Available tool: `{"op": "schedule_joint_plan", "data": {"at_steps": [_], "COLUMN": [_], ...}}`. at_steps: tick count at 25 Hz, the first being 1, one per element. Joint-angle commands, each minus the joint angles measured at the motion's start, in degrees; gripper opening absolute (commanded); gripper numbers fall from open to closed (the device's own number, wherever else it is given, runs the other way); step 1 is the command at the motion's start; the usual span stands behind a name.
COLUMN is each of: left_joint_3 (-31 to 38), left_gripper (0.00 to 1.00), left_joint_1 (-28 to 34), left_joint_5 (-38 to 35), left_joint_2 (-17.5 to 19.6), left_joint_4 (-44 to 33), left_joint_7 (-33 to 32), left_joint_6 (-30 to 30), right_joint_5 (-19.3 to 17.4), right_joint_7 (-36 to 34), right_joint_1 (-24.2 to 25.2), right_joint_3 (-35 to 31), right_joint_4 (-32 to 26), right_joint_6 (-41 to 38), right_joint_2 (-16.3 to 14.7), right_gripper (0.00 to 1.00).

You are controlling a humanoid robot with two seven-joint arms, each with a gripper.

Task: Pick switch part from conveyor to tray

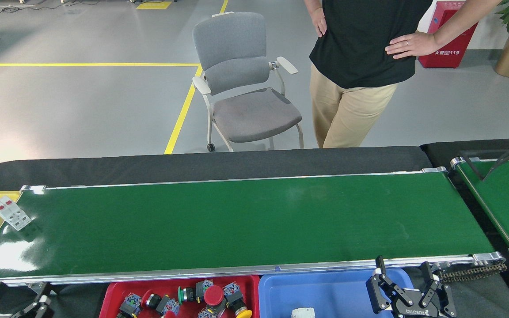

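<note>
A white switch part (10,213) is being carried at the conveyor's (245,221) left end, while the right tool (407,274) (jaws wide, empty) is being held beside the blue tray (325,293).

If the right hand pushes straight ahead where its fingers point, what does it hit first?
Likely the near aluminium rail of the conveyor, just beyond the open right hand over the blue tray; height is unclear, so it might pass above.
</note>
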Motion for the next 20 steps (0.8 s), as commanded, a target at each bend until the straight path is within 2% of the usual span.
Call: {"op": "schedule_joint_plan", "data": {"at_steps": [1, 20], "left_joint_3": [0.4, 0.3], "left_gripper": [0.99, 1.0], "left_joint_1": [0.4, 1.7], "left_joint_5": [0.3, 0.4], "left_joint_2": [0.7, 0.6], "left_joint_4": [-0.4, -1.1], "left_joint_7": [1.6, 1.5], "left_joint_6": [-0.1, -0.2], "right_joint_5": [0.1, 0.1], "right_joint_7": [-0.4, 0.2], "right_joint_1": [-0.3, -0.1], "right_joint_3": [0.0, 1.6], "right_joint_4": [-0.9, -1.3], "right_joint_6": [0.0, 0.1], "right_joint_2": [0.0, -0.3], "right_gripper": [1.0, 1.0]}}
